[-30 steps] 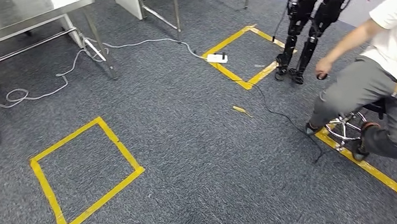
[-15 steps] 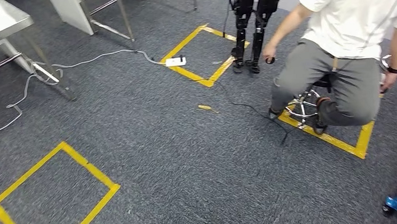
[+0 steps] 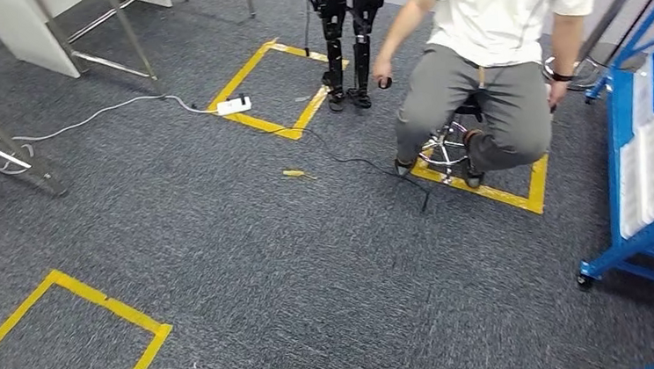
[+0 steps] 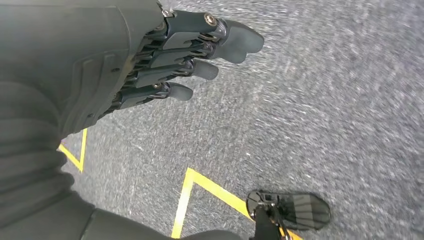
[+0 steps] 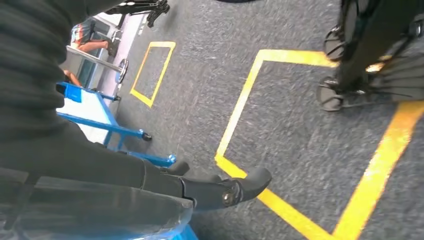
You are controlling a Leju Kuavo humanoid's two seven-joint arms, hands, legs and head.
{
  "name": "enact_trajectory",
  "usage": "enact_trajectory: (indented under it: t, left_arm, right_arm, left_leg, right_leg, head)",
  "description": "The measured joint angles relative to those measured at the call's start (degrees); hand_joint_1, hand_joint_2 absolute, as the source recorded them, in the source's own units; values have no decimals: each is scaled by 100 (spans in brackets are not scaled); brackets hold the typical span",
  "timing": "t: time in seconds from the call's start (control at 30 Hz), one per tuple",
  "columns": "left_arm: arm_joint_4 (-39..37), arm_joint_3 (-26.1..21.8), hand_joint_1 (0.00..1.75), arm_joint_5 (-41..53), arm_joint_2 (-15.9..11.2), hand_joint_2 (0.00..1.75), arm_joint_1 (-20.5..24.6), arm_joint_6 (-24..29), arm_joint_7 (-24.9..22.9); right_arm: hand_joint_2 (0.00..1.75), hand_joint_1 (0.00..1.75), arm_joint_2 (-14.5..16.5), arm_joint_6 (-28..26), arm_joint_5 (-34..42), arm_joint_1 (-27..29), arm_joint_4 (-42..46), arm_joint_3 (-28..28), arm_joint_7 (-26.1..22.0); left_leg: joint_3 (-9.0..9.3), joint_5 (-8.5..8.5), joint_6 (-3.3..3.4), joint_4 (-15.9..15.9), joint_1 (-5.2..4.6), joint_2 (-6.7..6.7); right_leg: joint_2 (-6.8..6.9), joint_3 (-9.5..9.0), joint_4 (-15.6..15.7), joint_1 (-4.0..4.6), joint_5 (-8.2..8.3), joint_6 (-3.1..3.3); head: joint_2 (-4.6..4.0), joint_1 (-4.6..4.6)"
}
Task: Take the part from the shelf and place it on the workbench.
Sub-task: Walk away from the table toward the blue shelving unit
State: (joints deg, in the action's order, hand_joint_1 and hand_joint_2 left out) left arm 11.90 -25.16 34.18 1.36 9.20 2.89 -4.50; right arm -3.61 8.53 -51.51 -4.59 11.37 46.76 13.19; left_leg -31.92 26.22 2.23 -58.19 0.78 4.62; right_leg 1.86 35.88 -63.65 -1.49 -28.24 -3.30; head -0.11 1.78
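Head view – floor: grey carpet (image 3: pixel 251 270) marked with yellow tape squares (image 3: pixel 273 87).
Head view – shelf: blue-framed shelf (image 3: pixel 647 150) on castors at the right edge, carrying white trays; no part can be made out on it.
Head view – person: a person (image 3: pixel 490 57) in a white shirt and grey trousers sits on a wheeled stool (image 3: pixel 448 148), which stands on a taped square.
Head view – second robot: black legs of another robot (image 3: pixel 347 33) stand just beside the person, on the edge of a taped square.
Head view – cabling: a white power strip (image 3: pixel 234 105) lies inside that square, with a grey cable (image 3: pixel 81 123) trailing towards metal table legs (image 3: pixel 3 148) at the left.
Left wrist view – left robot hand (image 4: pixel 165 65): fingers extended and slightly apart above the carpet, holding nothing.
Left wrist view – floor: a corner of yellow tape (image 4: pixel 200 187) below the hand.
Right wrist view – right robot hand (image 5: pixel 220 187): thumb and a fingertip show, loosely extended, nothing in them.
Right wrist view – surroundings: the shelf's blue base rails and castors (image 5: pixel 125 135) lie near the hand; a yellow tape square (image 5: pixel 280 145) lies beside them.
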Motion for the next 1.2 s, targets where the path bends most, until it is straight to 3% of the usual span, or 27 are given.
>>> enact_trajectory:
  t: [0.03,0.1,0.13,0.17,0.2,0.23,0.3,0.37,0.4,0.43,0.47,0.53,0.6,0.67,0.7,0.77,0.83,0.9,0.93,1.0,1.07,1.1,1.17,1.2]
  left_arm:
    - [0,0,0,0,3,175,-1,3,7]
    - [0,0,0,1,5,175,0,13,14]
    - [-1,0,0,2,8,175,3,18,15]
    - [0,0,0,5,9,175,8,20,15]
    - [0,0,0,8,10,175,13,20,15]
    - [0,0,0,13,11,175,12,20,15]
    - [0,-1,0,19,7,175,-11,24,14]
    - [-1,-4,0,20,2,175,-43,30,13]
    - [-1,-5,0,19,0,175,-53,32,13]
    - [-1,-6,0,19,0,175,-59,33,13]
    - [-1,-7,0,17,0,175,-62,34,16]
    - [-1,-9,0,14,-2,175,-63,35,26]
    - [-1,-9,0,26,-1,175,-63,34,39]
    - [-1,-9,0,54,5,175,-54,26,45]
    - [-1,-9,0,73,16,175,-42,22,45]
    - [1,-9,0,108,34,175,-19,17,43]
    - [1,-9,0,137,40,175,-14,17,29]
    - [-1,-9,0,158,40,175,-15,16,8]
    - [-1,-9,0,163,41,175,-13,15,1]
    - [-1,-9,0,166,43,175,-7,15,-7]
    - [-1,-9,0,166,45,175,-4,11,-8]
    - [-1,-9,0,166,45,175,-2,9,-9]
    - [0,-9,0,166,50,87,7,6,2]
    - [1,-10,0,166,52,44,16,2,30]
  right_arm:
    - [175,0,-1,-2,-4,-12,2,3,-2]
    - [175,0,-3,-5,-7,-31,6,8,-8]
    - [175,0,-9,-7,-5,-31,8,12,-11]
    - [175,0,-15,-7,-4,-24,8,16,-13]
    - [175,0,-20,-6,-3,-12,8,22,-15]
    - [175,0,-22,-5,-4,-5,9,29,-15]
    - [175,0,-20,-3,-19,-4,10,39,-20]
    - [175,0,-19,-3,-37,-8,10,46,-32]
    - [175,0,-18,-3,-41,-5,10,49,-38]
    - [175,0,-17,-3,-44,1,10,51,-44]
    - [175,0,-17,-3,-44,5,10,54,-51]
    - [175,0,-14,-2,-40,1,10,57,-68]
    - [175,0,-7,1,-31,-11,12,62,-83]
    - [175,0,-8,5,-20,4,13,75,-92]
    - [175,0,-12,11,-16,19,13,86,-94]
    - [175,0,-24,34,-10,29,13,104,-95]
    - [175,0,-28,51,-10,14,13,118,-95]
    - [175,0,-22,54,-11,14,12,139,-95]
    - [175,0,-18,54,-12,20,12,148,-94]
    - [175,0,-12,54,-16,30,12,154,-93]
    - [175,0,-11,54,-24,9,13,155,-93]
    - [175,0,-11,54,-31,-6,13,155,-93]
    - [175,0,-18,52,-42,-11,13,161,-93]
    - [175,0,-23,52,-50,2,13,168,-95]
  left_leg:
    - [10,7,-29,-2,-12,70]
    - [41,25,-105,-3,-32,197]
    - [59,33,-145,5,-31,264]
    - [72,42,-184,4,-18,301]
    - [68,86,-222,-35,3,233]
    - [25,197,-251,-163,22,82]
    - [-216,600,-281,-769,47,-317]
    - [-554,954,-283,-1523,49,-471]
    - [-642,976,-281,-1697,50,-485]
    - [-620,872,-275,-1642,52,-493]
    - [-491,673,-267,-1363,58,-517]
    - [-129,283,-250,-582,89,-768]
    - [30,156,-219,-188,94,-961]
    - [18,136,-148,-144,60,-867]
    - [19,101,-98,-106,52,-797]
    - [26,26,10,-14,47,-639]
    - [11,-2,60,19,22,-464]
    - [-8,-4,61,18,-1,-282]
    - [-14,-5,59,18,-8,-198]
    - [-10,-4,43,16,-13,-44]
    - [8,17,-15,9,-36,92]
    - [23,34,-57,5,-48,154]
    - [64,68,-133,6,-49,296]
    - [75,93,-171,-18,-27,287]
  right_leg:
    - [146,-235,396,27,105,0]
    - [291,-400,746,83,201,75]
    - [232,-376,749,116,224,114]
    - [152,-378,762,97,246,168]
    - [78,-387,779,67,269,213]
    - [9,-404,796,31,299,274]
    - [-130,-412,813,-10,342,356]
    - [-289,-393,808,20,358,387]
    - [-377,-386,802,32,362,391]
    - [-468,-383,790,39,365,394]
    - [-557,-383,773,40,365,391]
    - [-721,-359,715,56,362,376]
    - [-858,-283,680,78,377,312]
    - [-987,-193,700,82,425,208]
    - [-967,-154,688,80,435,173]
    - [-673,53,383,97,288,178]
    - [-335,441,-376,88,-47,227]
    - [-259,727,-996,65,-259,199]
    - [-241,696,-997,54,-245,158]
    - [-104,251,-305,36,-32,73]
    - [180,-227,496,73,178,69]
    - [265,-343,698,100,234,100]
    - [191,-334,762,144,283,176]
    - [109,-340,774,102,301,216]
  head:
    - [0,-3]
    - [0,6]
    - [0,12]
    - [0,18]
    - [0,27]
    - [0,34]
    - [0,61]
    - [0,68]
    - [0,67]
    - [0,68]
    - [0,69]
    - [0,68]
    - [0,63]
    - [0,63]
    - [0,59]
    - [0,36]
    - [0,14]
    - [0,10]
    - [0,10]
    - [0,8]
    - [0,8]
    - [0,9]
    - [0,12]
    - [0,14]
